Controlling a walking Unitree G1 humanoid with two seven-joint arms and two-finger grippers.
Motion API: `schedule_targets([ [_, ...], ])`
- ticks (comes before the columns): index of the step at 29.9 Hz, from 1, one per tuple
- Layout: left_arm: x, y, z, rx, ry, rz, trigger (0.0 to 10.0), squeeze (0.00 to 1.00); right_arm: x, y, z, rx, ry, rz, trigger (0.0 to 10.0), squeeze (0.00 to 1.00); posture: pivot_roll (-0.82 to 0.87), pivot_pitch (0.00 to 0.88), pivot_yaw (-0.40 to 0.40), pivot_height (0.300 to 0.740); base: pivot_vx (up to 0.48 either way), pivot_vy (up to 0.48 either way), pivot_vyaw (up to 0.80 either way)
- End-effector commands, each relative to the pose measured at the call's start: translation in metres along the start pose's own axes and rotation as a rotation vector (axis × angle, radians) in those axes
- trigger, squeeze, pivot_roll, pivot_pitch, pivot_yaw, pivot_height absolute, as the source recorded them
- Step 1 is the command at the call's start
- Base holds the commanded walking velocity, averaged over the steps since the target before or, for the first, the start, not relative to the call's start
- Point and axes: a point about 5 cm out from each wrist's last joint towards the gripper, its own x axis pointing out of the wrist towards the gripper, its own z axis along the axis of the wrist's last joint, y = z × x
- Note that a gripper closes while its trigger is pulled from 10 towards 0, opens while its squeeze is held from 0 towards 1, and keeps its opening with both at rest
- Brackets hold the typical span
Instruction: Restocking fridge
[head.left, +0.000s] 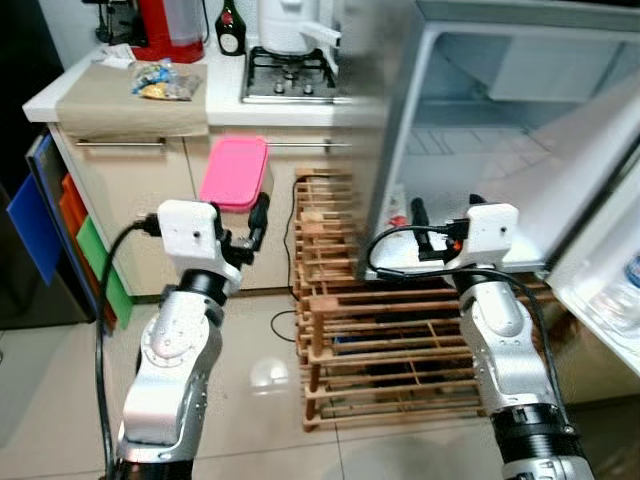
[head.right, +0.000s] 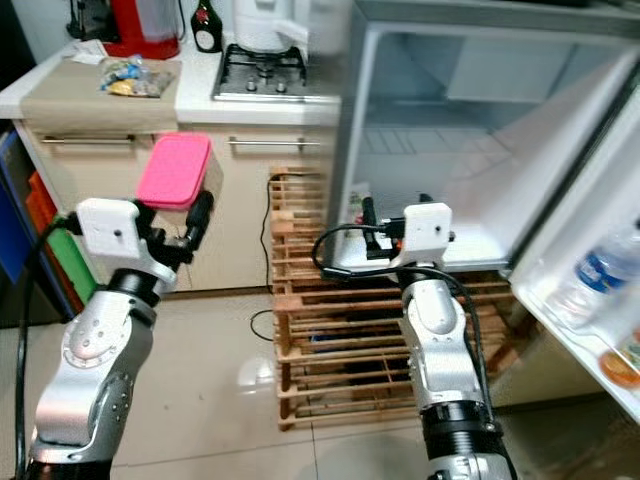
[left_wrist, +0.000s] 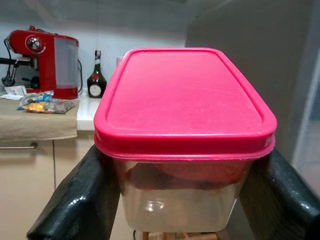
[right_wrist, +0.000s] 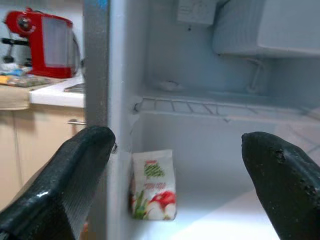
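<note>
A clear plastic box (left_wrist: 182, 200) with a pink lid (left_wrist: 184, 100) is gripped between the two black fingers (left_wrist: 75, 200) of the left gripper (head.left: 250, 215); the fingers are pressed against the box's two side walls just under the lid's rim. Something reddish can be made out through the clear wall, but what it is cannot be told. The box is held up in the air in front of the cream cupboard (head.left: 130, 200), at about ten o'clock in the left eye view, well apart from the fridge (head.left: 480, 130).

The right gripper (right_wrist: 180, 165) is held with its fingers (right_wrist: 75, 170) spread wide and nothing between them; it is raised at the lower front edge of the fridge, at about three o'clock in the left eye view. Beyond those fingers a small white packet (right_wrist: 154, 185) with red and green print is seen standing upright on the fridge floor, close to the near side wall, beneath a wire shelf (right_wrist: 190, 107).

The fridge door (head.right: 590, 300) is swung open at three o'clock, and a bottle (head.right: 600, 268) is seen in its rack. A wooden pallet (head.left: 390, 350) lies under the fridge. On the counter (head.left: 130, 95) at eleven o'clock a red coffee machine (head.left: 165, 25), a dark bottle (head.left: 231, 30), a bag of snacks (head.left: 160, 82) and a gas hob (head.left: 290, 72) are seen.
</note>
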Motion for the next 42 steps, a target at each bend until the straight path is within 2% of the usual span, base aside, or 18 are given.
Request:
schedule_targets([
  [1, 0.001, 0.000, 0.000, -0.002, 0.000, -0.002, 10.0, 0.00, 0.001, 0.000, 0.003, 0.003, -0.014, 0.006, 10.0, 0.04, -0.10, 0.000, 0.003, 0.740, 0.000, 0.000, 0.00],
  [4, 0.002, 0.001, -0.001, 0.001, 0.004, 0.008, 10.0, 0.00, 0.000, -0.001, 0.001, 0.001, -0.010, 0.006, 10.0, 0.04, -0.10, 0.000, 0.002, 0.740, 0.000, 0.000, 0.00],
  [10, 0.008, 0.005, -0.006, -0.001, 0.032, 0.046, 10.0, 0.00, 0.001, 0.000, 0.002, 0.002, -0.012, 0.015, 10.0, 0.04, -0.10, 0.000, 0.002, 0.740, 0.000, -0.451, 0.00],
  [14, 0.010, 0.015, -0.016, -0.021, 0.078, 0.104, 10.0, 0.00, -0.001, 0.002, 0.000, 0.002, -0.005, 0.022, 10.0, 0.04, -0.11, 0.000, 0.005, 0.740, 0.000, -0.424, 0.00],
  [20, 0.014, 0.009, -0.015, 0.002, 0.066, 0.064, 10.0, 0.00, -0.004, 0.001, -0.002, -0.003, 0.006, 0.019, 10.0, 0.06, -0.12, 0.000, 0.007, 0.740, 0.000, -0.443, 0.64],
  [26, 0.017, 0.006, -0.012, -0.007, 0.047, 0.039, 10.0, 0.00, -0.005, 0.000, -0.002, -0.011, 0.013, 0.018, 10.0, 0.04, -0.12, 0.000, 0.009, 0.740, 0.047, -0.434, 0.00],
  [34, 0.023, 0.012, -0.007, 0.010, 0.027, 0.048, 10.0, 0.00, -0.005, 0.005, 0.001, -0.011, 0.001, 0.046, 10.0, 0.04, -0.12, 0.000, 0.013, 0.740, 0.000, 0.000, 0.00],
  [42, 0.025, 0.010, -0.010, 0.003, 0.030, 0.047, 10.0, 0.00, -0.005, -0.003, -0.001, -0.012, 0.017, 0.012, 10.0, 0.04, -0.13, 0.000, 0.022, 0.740, 0.000, 0.000, 0.00],
])
